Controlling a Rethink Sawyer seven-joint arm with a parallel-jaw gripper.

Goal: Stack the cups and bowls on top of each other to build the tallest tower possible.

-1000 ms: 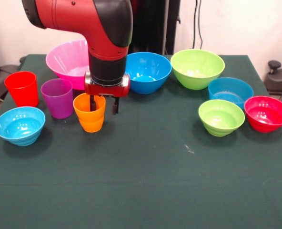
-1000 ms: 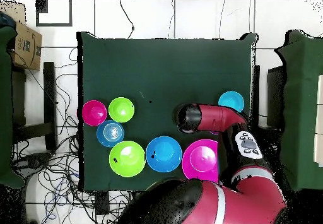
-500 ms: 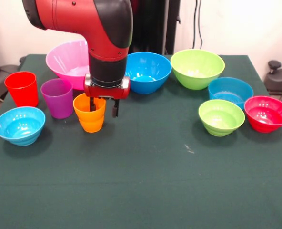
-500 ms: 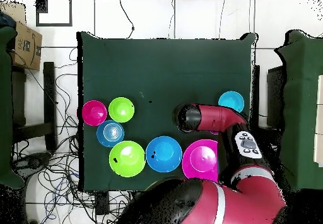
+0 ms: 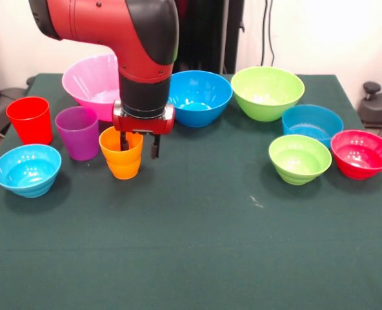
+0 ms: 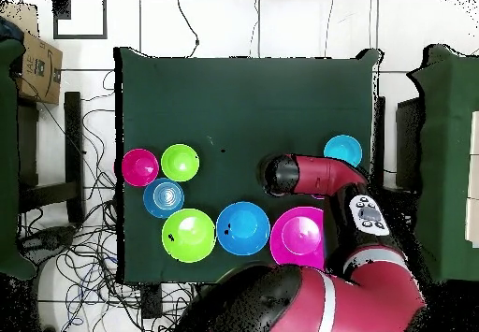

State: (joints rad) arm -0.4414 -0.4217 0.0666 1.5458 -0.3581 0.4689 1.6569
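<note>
From my station I see the gripper hanging low over the orange cup, with its jaws apart: one finger goes down inside the cup mouth and the other finger stands outside the cup wall, on the side toward the big blue bowl. The fingers straddle the rim, but I cannot tell if they already touch the wall, and the cup stands upright on the green table. Just beside the orange cup is the purple cup, and next to that one the red cup; all three are upright and apart from each other. The small light blue bowl sits in front of the red cup. Behind the arm the big pink bowl is partly hidden. On the other side of the table I see the big lime green bowl, the small blue bowl, the small lime green bowl and the red bowl, near to each other. In the overhead view the arm covers the cups, and the light blue bowl shows near its wrist.
</note>
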